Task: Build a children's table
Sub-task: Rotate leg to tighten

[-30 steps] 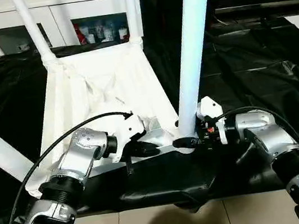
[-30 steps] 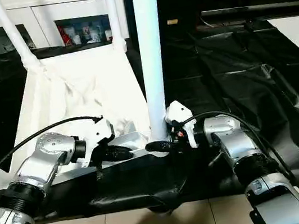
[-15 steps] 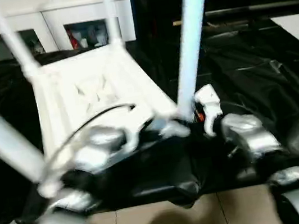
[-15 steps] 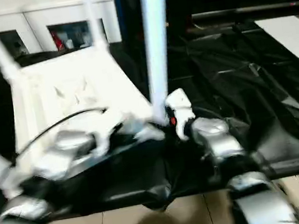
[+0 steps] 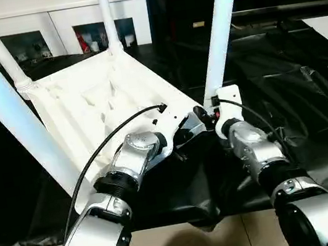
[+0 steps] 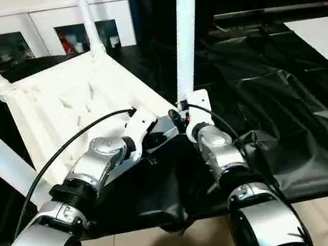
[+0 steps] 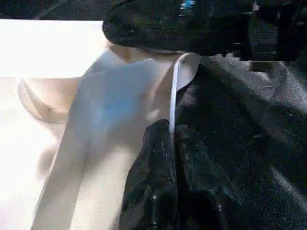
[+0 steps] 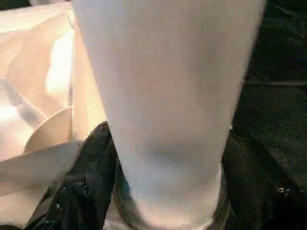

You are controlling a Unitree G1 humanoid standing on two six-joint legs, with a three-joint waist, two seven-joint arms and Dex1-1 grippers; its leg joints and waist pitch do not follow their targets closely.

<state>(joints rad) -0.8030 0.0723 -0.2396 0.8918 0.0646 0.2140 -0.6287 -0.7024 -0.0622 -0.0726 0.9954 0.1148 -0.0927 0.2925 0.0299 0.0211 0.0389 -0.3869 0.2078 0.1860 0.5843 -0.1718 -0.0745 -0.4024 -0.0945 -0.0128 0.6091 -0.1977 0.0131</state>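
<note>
The table (image 5: 101,98) lies upside down on a black sheet (image 5: 289,84), its white plastic top showing a ribbed underside with raised walls and a rim all round. Four white tapered legs stand up from its corner sockets: two thin-looking ones at the far corners (image 5: 0,52) (image 5: 106,16), one thick in the foreground on the robot's left (image 5: 16,115), and one at the near right corner (image 5: 218,33). Each far leg ends in a round collar where it meets the top. The left gripper (image 7: 173,139) is pinched tight on the thin edge of the top's near rim, its two black fingers (image 7: 153,177) pressed against either side of the white lip. The right gripper (image 8: 165,172) is clasped around the base of the near right leg just above its socket, one black finger (image 8: 81,182) on each side of the tube. Both silver forearms reach in from the near edge of the sheet. Behind the table stands one white cabinet (image 5: 60,21) with glass doors and small items inside.
</note>
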